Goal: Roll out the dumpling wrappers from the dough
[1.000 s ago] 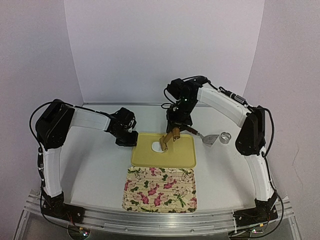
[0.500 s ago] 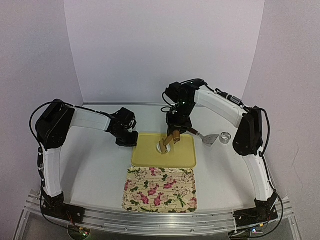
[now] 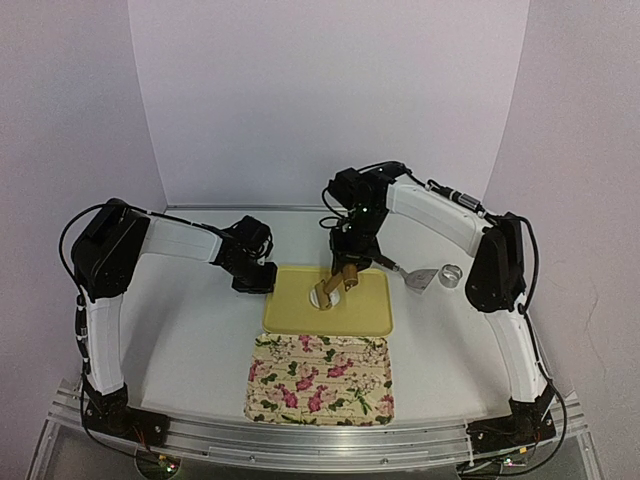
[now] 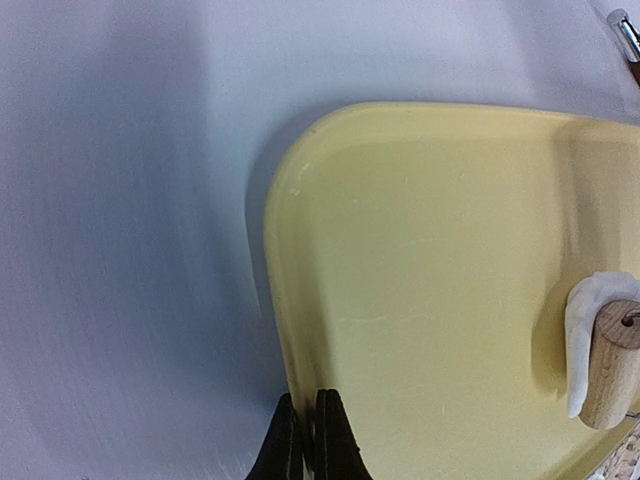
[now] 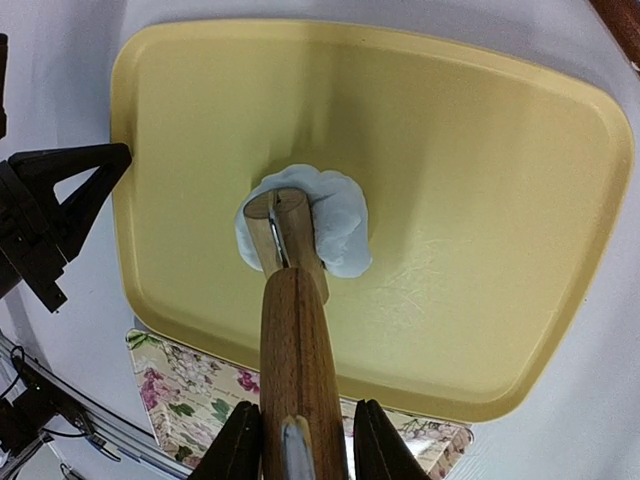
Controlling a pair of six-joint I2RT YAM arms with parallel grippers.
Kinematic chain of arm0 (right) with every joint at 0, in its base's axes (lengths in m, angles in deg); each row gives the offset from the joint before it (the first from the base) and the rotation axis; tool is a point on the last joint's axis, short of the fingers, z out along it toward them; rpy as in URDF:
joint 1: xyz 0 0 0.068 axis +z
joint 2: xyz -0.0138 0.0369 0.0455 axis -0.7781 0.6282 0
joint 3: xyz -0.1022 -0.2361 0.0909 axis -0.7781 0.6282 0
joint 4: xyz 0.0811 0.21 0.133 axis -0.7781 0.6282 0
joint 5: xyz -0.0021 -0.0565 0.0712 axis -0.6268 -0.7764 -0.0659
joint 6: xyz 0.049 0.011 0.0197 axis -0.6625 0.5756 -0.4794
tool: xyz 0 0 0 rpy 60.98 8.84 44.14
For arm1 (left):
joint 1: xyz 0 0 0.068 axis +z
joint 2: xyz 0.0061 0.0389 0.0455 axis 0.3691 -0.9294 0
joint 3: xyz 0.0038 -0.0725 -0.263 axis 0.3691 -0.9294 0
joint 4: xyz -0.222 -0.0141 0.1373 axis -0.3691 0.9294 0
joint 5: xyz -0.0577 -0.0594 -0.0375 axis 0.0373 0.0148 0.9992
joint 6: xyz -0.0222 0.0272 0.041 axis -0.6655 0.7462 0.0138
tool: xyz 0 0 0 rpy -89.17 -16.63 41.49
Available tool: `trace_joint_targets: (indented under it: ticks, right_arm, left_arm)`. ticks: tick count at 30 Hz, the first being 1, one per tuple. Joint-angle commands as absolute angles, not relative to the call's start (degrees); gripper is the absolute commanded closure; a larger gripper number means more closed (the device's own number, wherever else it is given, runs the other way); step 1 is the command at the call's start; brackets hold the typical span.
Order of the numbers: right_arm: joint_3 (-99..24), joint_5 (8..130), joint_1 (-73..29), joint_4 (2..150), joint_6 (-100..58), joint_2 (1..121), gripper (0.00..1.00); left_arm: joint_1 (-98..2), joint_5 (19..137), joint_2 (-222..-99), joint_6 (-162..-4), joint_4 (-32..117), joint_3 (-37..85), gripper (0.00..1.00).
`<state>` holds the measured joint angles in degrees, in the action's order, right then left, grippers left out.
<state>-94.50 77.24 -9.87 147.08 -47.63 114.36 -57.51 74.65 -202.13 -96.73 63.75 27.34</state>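
Counter [image 3: 180, 340] bearing yellow tray [image 3: 355, 318], with floral tray [image 3: 320, 377] nearer the arm bases. Wooden pin [image 5: 295, 330] — clamped between right fingers [image 5: 240, 445] — presses its tip on white dough [image 5: 340, 225] near the yellow tray's middle; left fingers [image 4: 335, 445] together at that tray's far-left corner.

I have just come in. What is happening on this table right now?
The right gripper holds a wooden rolling pin and presses its end onto a small piece of white dough on the yellow tray. The dough is flattened but uneven, not yet a neat round wrapper. The left gripper is shut, its tips at the tray's rim. A flowered tray lies in front.
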Motion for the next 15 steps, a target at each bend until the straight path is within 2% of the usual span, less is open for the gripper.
trace_joint_targets:
  ticks: [1, 15]
  right_arm:
    - [-93.9, 73.5, -10.8, 151.0, -48.4, 120.3, 1.0]
    - [-95.9, 78.5, -10.9, 147.2, -48.5, 124.6, 1.0]
  left_arm:
    - [-58.8, 76.8, -201.7, -96.1, 66.3, 25.7, 1.0]
    - [-58.8, 79.3, -201.5, -96.2, 64.8, 25.1, 1.0]
